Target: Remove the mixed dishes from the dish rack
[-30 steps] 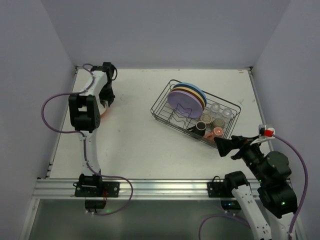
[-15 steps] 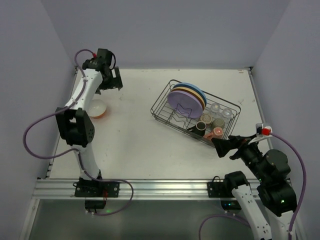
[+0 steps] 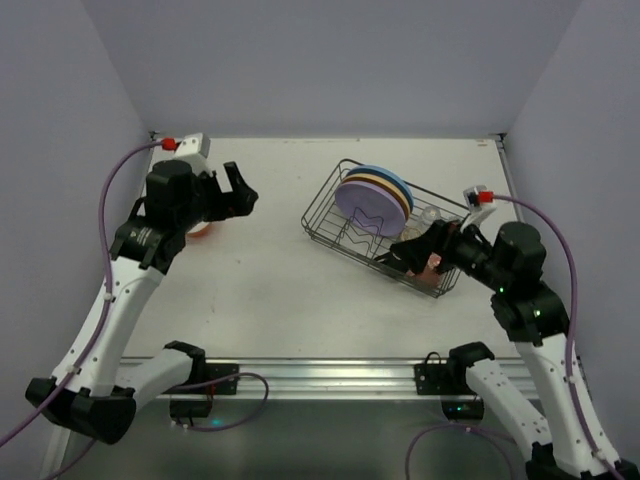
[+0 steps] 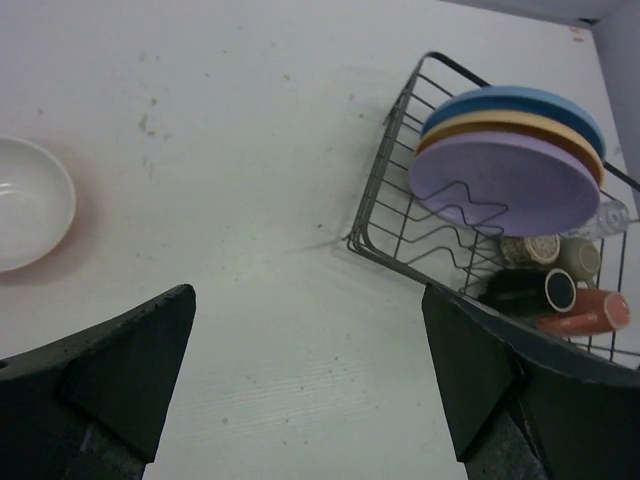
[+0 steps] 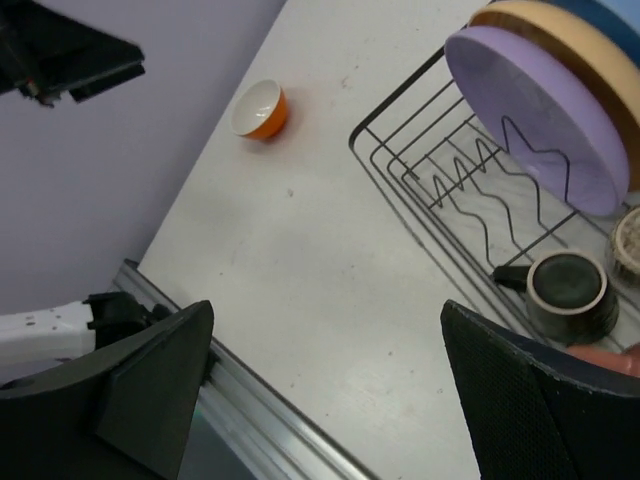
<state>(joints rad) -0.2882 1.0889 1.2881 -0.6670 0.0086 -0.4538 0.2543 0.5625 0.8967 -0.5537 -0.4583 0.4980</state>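
Observation:
The dish rack point(image 3: 322, 192), a black wire basket, stands right of centre. It holds the mixed dishes: three upright plates, lilac point(image 3: 365, 210), tan and blue, plus a black mug point(image 5: 567, 283), a pink mug point(image 4: 590, 312), olive cups point(image 4: 530, 249) and clear glasses point(image 3: 432, 215). An orange bowl point(image 5: 262, 108) with a white inside point(image 4: 25, 217) sits on the table at far left, mostly hidden by my left arm in the top view. My left gripper point(image 3: 240, 190) point(image 4: 305, 300) hangs open and empty between bowl and rack. My right gripper point(image 3: 412, 252) point(image 5: 325, 310) is open and empty over the rack's near side.
The table point(image 3: 280, 270) is white, with lilac walls on three sides. An aluminium rail point(image 3: 320, 375) runs along the near edge, carrying both arm bases. Purple cables loop off each arm.
My left gripper opened off the orange bowl, rose, and swung right toward the middle. My right arm reached forward over the rack's near side.

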